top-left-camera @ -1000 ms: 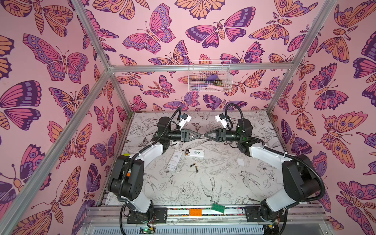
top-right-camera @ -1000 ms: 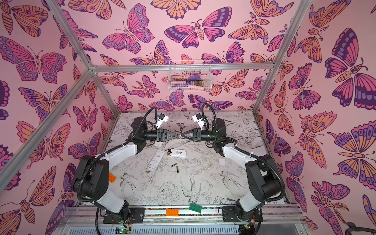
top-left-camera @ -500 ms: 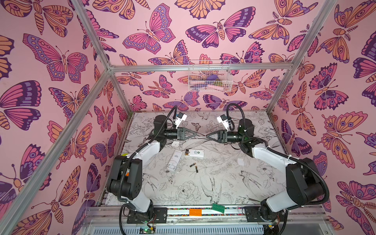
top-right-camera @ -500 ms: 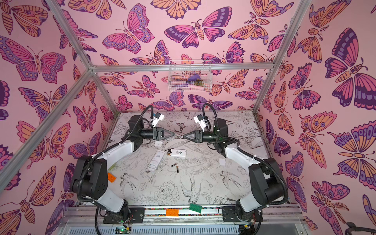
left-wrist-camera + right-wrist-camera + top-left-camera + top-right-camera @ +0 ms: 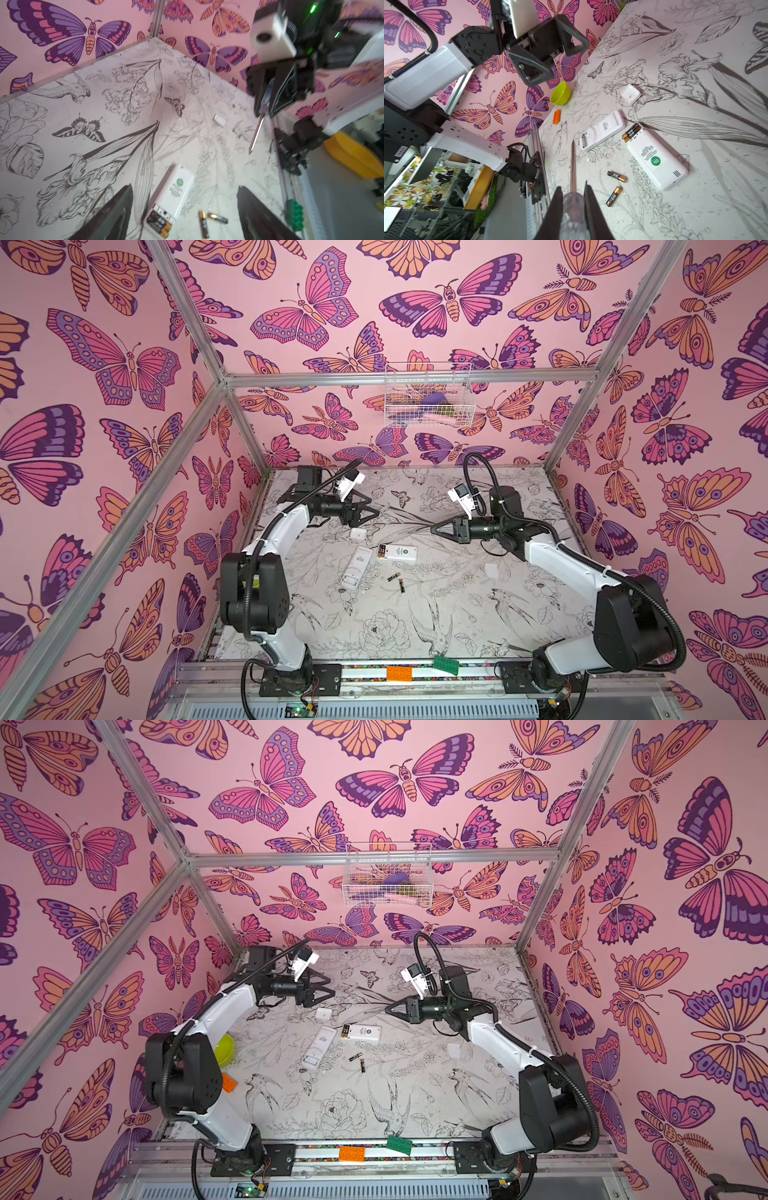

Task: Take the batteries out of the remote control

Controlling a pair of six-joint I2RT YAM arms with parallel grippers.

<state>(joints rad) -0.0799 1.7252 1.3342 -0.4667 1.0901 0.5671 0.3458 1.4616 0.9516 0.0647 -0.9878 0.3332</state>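
A white remote control (image 5: 397,552) with a green sticker lies mid-table, its compartment uncovered with two batteries (image 5: 631,133) inside. Two more batteries (image 5: 394,577) (image 5: 401,585) lie loose just in front of it. A second white remote (image 5: 356,566) lies beside it with an empty compartment. My left gripper (image 5: 370,508) hovers open behind the remotes, nothing between its fingers (image 5: 116,214). Off to the right of the remotes, my right gripper (image 5: 434,529) is shut on the clear handle of a screwdriver (image 5: 573,209), whose shaft points out ahead of it.
Two small white covers lie on the table, one (image 5: 358,534) behind the remotes and one (image 5: 491,570) to the right. A green bowl (image 5: 224,1050) and an orange brick (image 5: 227,1081) sit by the left arm. Orange (image 5: 399,673) and green (image 5: 446,664) bricks rest on the front rail.
The grippers stood tip to tip a second ago. The left one has opened and drawn back to the left; the right one has closed further and pulled back right with the screwdriver.
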